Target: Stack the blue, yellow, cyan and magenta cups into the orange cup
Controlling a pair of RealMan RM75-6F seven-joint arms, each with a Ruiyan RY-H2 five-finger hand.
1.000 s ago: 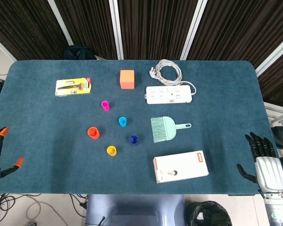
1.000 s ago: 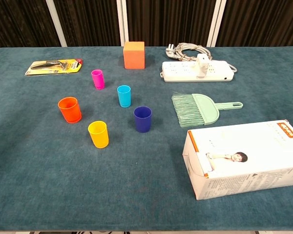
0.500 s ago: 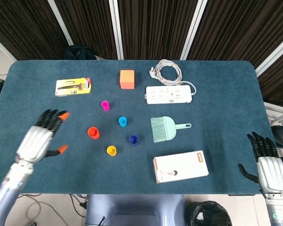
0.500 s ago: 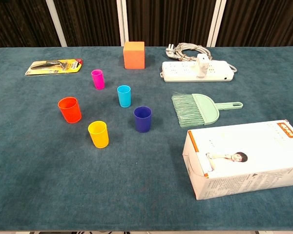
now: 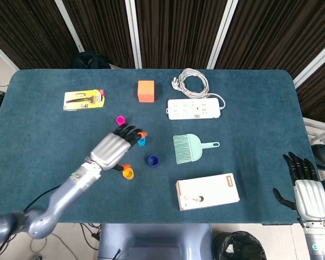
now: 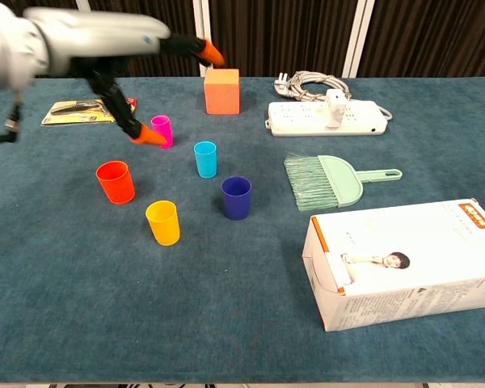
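Since a moment ago, we are swinging our left hand (image 5: 115,149) toward three o'clock, fingers spread and empty, hovering over the orange cup (image 6: 115,181); the right hand (image 5: 306,190) is idling open.

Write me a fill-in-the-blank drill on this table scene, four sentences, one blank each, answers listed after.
1. The cup nearest the brush is the ____ one.
2. The left hand hovers over the cups and holds ____.
3. In the chest view, the cube behind the cups is the same colour as the ____ cup.
4. In the chest view, the adapter plugged into the power strip is ____ in colour.

Missing words: blue; nothing; orange; white
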